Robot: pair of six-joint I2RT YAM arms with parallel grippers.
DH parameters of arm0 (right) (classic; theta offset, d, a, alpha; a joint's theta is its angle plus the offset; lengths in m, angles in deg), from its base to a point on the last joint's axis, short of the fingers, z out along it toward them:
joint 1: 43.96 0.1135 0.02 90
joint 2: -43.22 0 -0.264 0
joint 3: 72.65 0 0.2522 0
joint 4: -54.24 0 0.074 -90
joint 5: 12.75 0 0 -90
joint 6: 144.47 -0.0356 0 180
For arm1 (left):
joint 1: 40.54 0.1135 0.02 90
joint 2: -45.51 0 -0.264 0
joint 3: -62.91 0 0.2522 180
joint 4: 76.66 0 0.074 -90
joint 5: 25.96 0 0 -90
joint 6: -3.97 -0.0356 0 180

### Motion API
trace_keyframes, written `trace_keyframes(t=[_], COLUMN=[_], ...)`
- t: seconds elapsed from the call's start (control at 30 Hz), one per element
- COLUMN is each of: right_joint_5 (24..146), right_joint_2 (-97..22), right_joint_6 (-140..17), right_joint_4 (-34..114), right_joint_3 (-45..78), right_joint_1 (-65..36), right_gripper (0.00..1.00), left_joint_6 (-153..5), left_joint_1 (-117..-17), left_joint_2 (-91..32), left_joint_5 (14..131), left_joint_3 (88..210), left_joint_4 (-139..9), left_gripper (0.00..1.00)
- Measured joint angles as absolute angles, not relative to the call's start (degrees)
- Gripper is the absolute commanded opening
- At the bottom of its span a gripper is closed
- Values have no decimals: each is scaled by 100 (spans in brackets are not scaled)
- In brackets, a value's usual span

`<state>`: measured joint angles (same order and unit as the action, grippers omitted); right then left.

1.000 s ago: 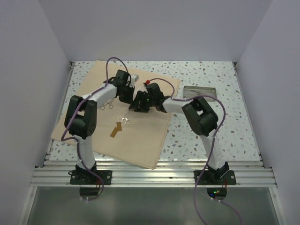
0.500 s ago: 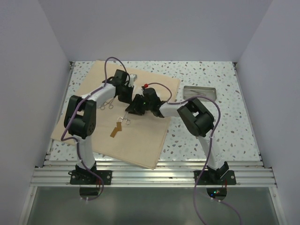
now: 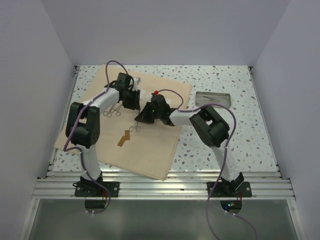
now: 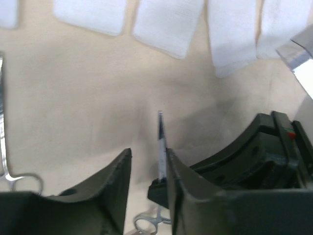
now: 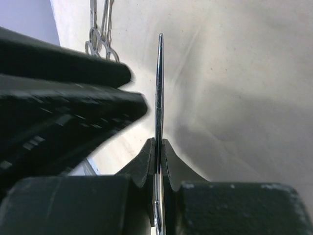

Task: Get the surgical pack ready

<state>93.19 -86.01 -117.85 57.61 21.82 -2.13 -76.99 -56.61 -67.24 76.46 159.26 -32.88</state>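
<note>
Only a thin edge of the steel instrument [image 5: 160, 88] shows, clenched in right tool [image 5: 159, 145]; left tool [image 4: 148, 155] released.

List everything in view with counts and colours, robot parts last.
fabric sheet: one, tan, spread over the table's left part
gauze squares: at least four, white, in a row on the sheet
held instrument: one, steel, in the right gripper
loose instruments: seemingly two, steel, ring-handled, on the sheet
strips: two, orange-brown, on the sheet
tray: one, grey metal, right of the sheet
table: one, white, speckled
left gripper: black, open, straddling the held instrument
right gripper: black, shut on the held instrument
</note>
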Motion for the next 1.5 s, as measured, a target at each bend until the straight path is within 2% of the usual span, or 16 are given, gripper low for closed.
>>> trace_keyframes(t=[0.1,0.2,0.4,0.63,0.97,1.37,1.5], right_joint_5=[9332,9319,9201,8106,7166,6924,6921], right_joint_2=[-8431,-8103,-7145,-6136,-6146,-6702,-6951], right_joint_6=[-11642,-11579,-11815,-12650,-12934,-12707,-12665], right_joint_4=[5326,4762,4434,4340,3673,3402,3396], right_joint_3=[2191,2160,2077,1623,1413,1435,1502], right_joint_1=[-246,-399,-1354,-3177,-4193,-4447,-4530], right_gripper=[0,0,0,0,0,0,4], left_joint_6=[-7452,-7304,-7160,-6950,-6908,-6932,-6967], left_joint_1=[-5388,-5097,-5025,-5045,-5045,-5045,-5045], left_joint_2=[-6555,-6123,-5366,-5098,-5058,-5056,-5056], left_joint_5=[7603,7270,6604,6481,6481,6282,6215], left_joint_3=[15926,15928,15954,15189,14846,14949,15148], left_joint_4=[-3225,-3220,-3260,-3334,-3214,-3146,-3131], left_gripper=[52,55,54,54,54,53,53])
